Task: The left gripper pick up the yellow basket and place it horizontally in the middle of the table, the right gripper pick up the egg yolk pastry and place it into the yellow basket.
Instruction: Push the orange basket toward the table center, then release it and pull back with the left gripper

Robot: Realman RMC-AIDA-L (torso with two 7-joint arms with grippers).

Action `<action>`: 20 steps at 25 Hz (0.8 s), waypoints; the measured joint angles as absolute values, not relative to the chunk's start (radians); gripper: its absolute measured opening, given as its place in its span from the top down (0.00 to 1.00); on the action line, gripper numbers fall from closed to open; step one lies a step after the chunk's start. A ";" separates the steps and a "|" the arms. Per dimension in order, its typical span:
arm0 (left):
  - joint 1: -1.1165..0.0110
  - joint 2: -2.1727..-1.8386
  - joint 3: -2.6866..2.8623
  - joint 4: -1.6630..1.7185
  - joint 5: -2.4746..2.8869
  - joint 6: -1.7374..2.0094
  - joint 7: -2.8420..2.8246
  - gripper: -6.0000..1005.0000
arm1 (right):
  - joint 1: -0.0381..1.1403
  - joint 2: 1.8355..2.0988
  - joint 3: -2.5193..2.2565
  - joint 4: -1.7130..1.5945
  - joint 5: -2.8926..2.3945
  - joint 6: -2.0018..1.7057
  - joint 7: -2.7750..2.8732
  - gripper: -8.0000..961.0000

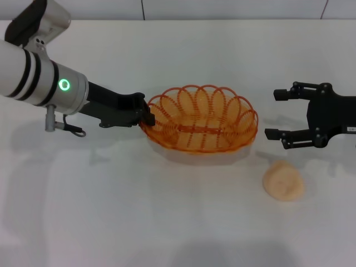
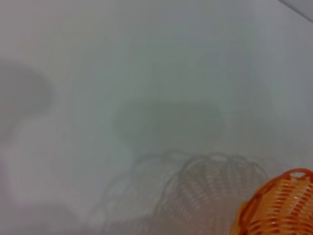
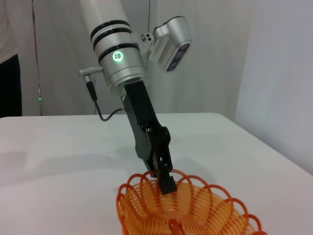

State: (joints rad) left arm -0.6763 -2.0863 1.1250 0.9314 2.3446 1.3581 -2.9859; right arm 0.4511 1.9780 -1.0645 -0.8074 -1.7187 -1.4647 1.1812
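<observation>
The yellow basket is an oval orange-yellow wire basket, held lengthwise over the middle of the white table. My left gripper is shut on the basket's left rim; the right wrist view shows its fingers clamped on the rim of the basket. A bit of the basket shows in the left wrist view, with its shadow beneath it. The egg yolk pastry lies on the table to the front right of the basket. My right gripper is open, right of the basket and behind the pastry.
The table's far edge meets a white wall. Nothing else stands on the tabletop.
</observation>
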 joint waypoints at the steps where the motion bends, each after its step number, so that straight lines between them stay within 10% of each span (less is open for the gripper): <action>1: -0.670 -2.087 1.134 0.935 2.341 1.348 -2.993 0.87 | 0.448 1.978 -1.065 -0.814 -1.718 -1.465 1.181 0.16; 20: -0.618 -2.081 1.144 0.917 2.283 1.321 -3.002 0.79 | 0.441 1.989 -1.067 -0.833 -1.720 -1.462 1.170 0.16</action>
